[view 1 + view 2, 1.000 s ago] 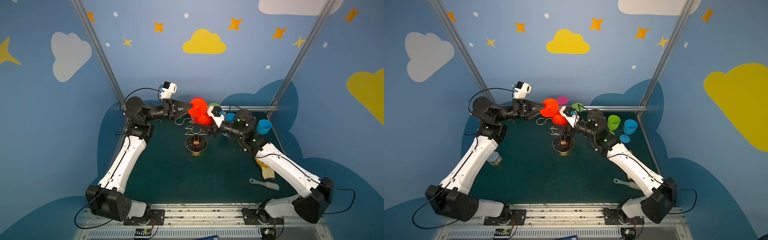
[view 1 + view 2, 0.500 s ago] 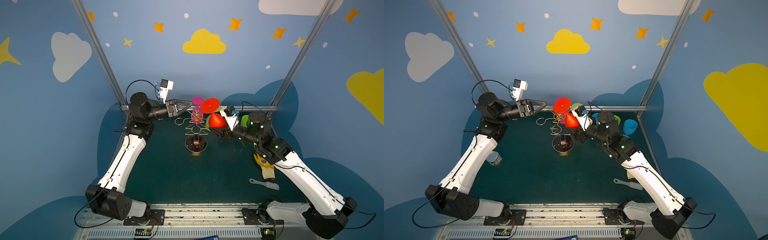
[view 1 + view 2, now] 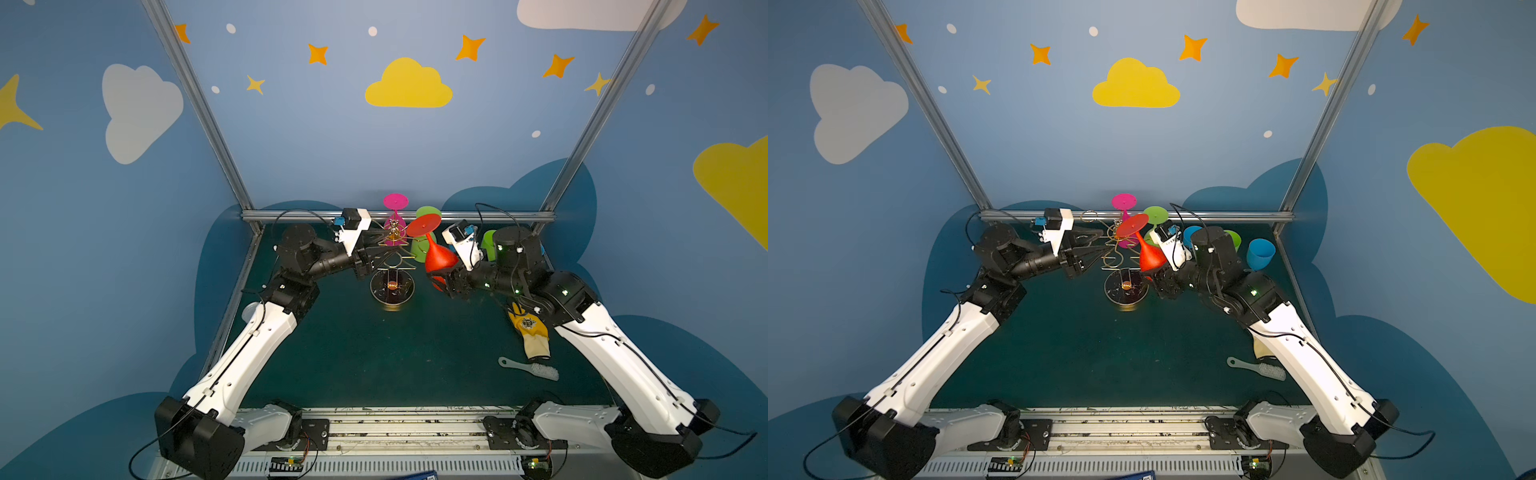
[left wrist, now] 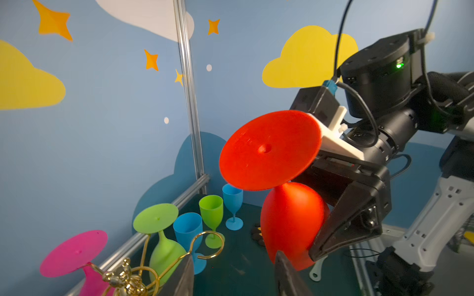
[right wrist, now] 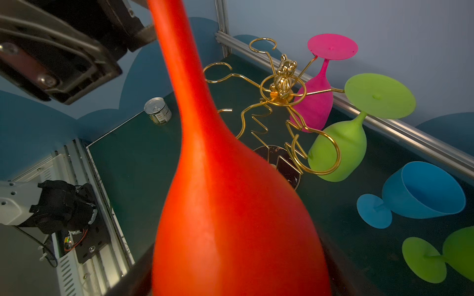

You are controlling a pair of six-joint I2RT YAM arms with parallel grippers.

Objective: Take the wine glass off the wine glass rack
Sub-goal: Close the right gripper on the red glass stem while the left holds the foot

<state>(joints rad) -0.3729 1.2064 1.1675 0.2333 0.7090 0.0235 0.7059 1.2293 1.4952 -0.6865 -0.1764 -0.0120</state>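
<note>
Right of centre, the right gripper (image 3: 441,279) clamps the inverted red wine glass (image 3: 439,257) by its bowl, clear of the wine glass rack (image 3: 392,291) at centre. Beyond, the left gripper (image 3: 1098,243) is parted and empty beside the rack's arms. The next move is to hang the glass on the rack. The tin can (image 5: 157,111) label is illegible.
</note>
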